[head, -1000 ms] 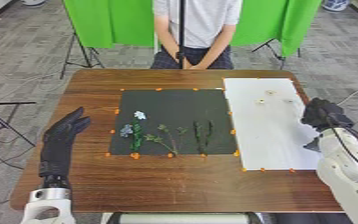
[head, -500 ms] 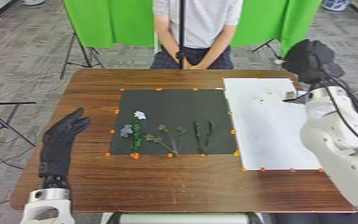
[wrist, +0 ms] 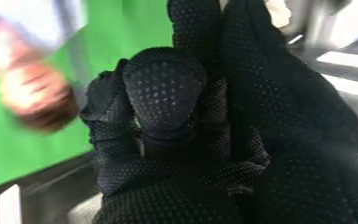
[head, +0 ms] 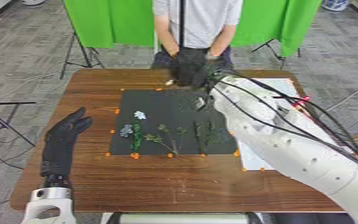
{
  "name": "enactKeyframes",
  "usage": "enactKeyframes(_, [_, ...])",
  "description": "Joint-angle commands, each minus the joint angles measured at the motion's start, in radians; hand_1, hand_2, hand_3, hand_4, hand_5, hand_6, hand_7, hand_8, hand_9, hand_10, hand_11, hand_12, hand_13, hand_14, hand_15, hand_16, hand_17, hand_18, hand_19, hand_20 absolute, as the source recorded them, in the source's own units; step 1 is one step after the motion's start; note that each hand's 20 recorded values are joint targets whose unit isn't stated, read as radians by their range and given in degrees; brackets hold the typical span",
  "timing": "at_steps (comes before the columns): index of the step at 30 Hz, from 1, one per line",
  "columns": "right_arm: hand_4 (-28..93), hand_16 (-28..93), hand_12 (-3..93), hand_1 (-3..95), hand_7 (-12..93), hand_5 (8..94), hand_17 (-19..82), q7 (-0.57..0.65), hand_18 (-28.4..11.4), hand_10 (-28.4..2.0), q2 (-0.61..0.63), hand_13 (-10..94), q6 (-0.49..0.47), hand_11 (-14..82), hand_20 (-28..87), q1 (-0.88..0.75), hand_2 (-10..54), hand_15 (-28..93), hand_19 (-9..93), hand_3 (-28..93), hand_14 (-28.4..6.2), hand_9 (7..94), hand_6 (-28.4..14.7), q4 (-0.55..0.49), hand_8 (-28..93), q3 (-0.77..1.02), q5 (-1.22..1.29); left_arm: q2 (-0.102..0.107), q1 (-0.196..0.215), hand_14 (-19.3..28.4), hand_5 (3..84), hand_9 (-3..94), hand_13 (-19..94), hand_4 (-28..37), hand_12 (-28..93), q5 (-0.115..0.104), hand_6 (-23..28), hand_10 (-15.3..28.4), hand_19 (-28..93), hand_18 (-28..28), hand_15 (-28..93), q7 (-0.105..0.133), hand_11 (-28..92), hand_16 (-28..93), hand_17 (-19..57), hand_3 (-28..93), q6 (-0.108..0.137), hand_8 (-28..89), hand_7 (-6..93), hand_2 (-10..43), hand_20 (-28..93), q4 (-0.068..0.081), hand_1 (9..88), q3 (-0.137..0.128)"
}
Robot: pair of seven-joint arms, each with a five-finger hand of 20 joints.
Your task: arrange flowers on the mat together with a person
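In the head view my right hand (head: 193, 70) is over the black mat's (head: 162, 95) far edge, pinching a small pale flower (head: 169, 82). In the right wrist view a cream-coloured flower (wrist: 279, 12) is at the fingertips of my right hand (wrist: 167, 90). On the mat lie a white flower (head: 140, 115), a blue-grey flower (head: 126, 131), a green stem (head: 136, 141), a branching sprig (head: 171, 141) and dark leafy stems (head: 200, 135). My left hand (head: 62, 135) is at the table's left, fingers straight. My right arm covers much of the white sheet (head: 278, 85).
Orange markers (head: 135, 156) line the mat's edges on the brown table (head: 158, 185). The right arm crosses above the table's right side, with black cables (head: 286, 105) looping over it.
My right hand has moved from the right edge, over the white sheet's far end, then left to above the mat's far edge, with a pale flower now at its fingers. My left hand stays still.
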Motion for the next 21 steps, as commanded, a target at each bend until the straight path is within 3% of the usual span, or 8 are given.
enactKeyframes(1, [-24, 32, 47.6, 63.5, 26, 79.2, 41, -0.006, -19.8, -8.0, -0.035, 84, -0.052, 9.4, 51, 0.058, -9.5, 60, 82, 57, -3.9, 87.4, 3.4, 0.023, 7, -0.182, -0.008, 0.001, -0.008, 16.5, 46.5, 47.7, 37, -20.6, 13, -0.004, 3.2, 14.0, 7, 10.8, 13, -0.017, 16, 0, 6.5, 72, -0.006, -6, 11.4, -5.9, 15, 0.017, 21.1, 0.009])
enactKeyframes(11, [-25, 32, 47.0, 63.0, 26, 79.1, 41, -0.043, -19.8, -8.2, -0.089, 83, -0.116, 9.0, 51, 0.003, -9.5, 60, 82, 57, -4.0, 87.5, 3.6, 0.075, 7, -0.147, -0.086, -0.001, -0.001, 16.5, 46.6, 47.7, 37, -20.6, 13, -0.003, 3.3, 14.0, 7, 10.8, 13, -0.013, 16, 0, 6.5, 72, -0.008, -6, 11.3, -5.8, 15, 0.014, 21.2, 0.011])
enactKeyframes(21, [-24, 32, 45.0, 62.1, 25, 78.4, 40, -0.042, -19.8, -9.1, -0.101, 83, -0.184, 7.6, 51, -0.012, -9.5, 60, 81, 58, -4.3, 86.9, 3.7, 0.06, 6, -0.15, -0.102, -0.002, 0.0, 16.4, 46.5, 47.8, 37, -20.6, 13, -0.003, 3.3, 14.0, 7, 10.8, 13, -0.013, 16, 0, 6.5, 72, -0.013, -6, 11.1, -5.7, 15, 0.014, 21.1, 0.014])
